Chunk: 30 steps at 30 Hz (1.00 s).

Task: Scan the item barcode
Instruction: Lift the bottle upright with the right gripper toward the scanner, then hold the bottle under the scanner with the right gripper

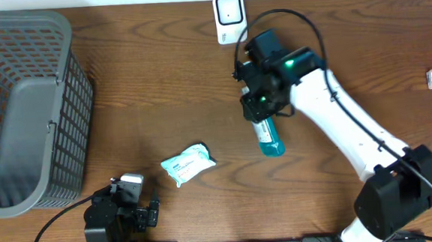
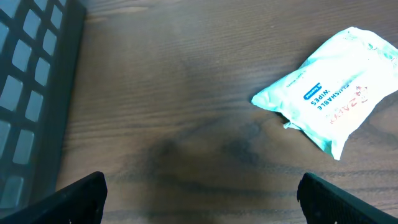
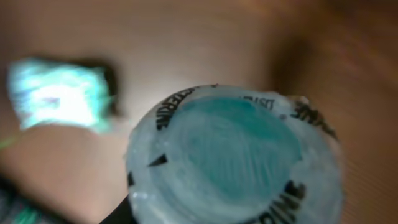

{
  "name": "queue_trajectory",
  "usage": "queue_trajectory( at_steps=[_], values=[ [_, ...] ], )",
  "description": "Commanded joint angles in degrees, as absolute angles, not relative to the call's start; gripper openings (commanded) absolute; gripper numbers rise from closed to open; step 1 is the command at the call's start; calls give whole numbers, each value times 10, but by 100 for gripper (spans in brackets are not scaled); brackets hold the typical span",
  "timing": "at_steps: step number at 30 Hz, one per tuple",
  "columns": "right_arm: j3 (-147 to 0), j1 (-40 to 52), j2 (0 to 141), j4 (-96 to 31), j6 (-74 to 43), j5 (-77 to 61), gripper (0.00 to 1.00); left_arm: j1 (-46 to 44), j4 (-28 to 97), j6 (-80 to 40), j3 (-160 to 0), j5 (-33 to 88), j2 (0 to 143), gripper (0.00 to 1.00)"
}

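Left gripper: jaws wide apart, empty | wipes pack: lying flat on table, upper right | basket: left edge, well apart from pack

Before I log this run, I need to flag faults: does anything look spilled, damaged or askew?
Nothing looks spilled or broken. The right gripper holds the bottle apart from the scanner. The wipes lie skewed and a little crumpled, which is untidy but not a fault.

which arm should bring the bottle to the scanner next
Right: the right gripper holds the teal bottle apart from the white scanner; the left gripper is open, empty, down by the wipes pack.
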<state>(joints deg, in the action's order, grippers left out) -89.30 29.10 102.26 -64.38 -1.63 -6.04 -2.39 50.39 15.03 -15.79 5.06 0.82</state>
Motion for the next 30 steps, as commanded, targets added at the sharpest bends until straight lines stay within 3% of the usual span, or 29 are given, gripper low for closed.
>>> queue_trajectory(
  at_steps=[1,10,19,30],
  values=[
    [-906,331,1007,-615,-104,142,1,-22,522,149,-151,54,6,98],
    [-905,356,1008,-538,-81,229,1,-22,522,149,-151,54,6,98],
    [-901,342,1015,-335,117,255,1,-22,522,149,-151,54,6,98],
    [-902,326,1110,-15,332,391,1,-22,522,149,-151,54,6,98]
  ],
)
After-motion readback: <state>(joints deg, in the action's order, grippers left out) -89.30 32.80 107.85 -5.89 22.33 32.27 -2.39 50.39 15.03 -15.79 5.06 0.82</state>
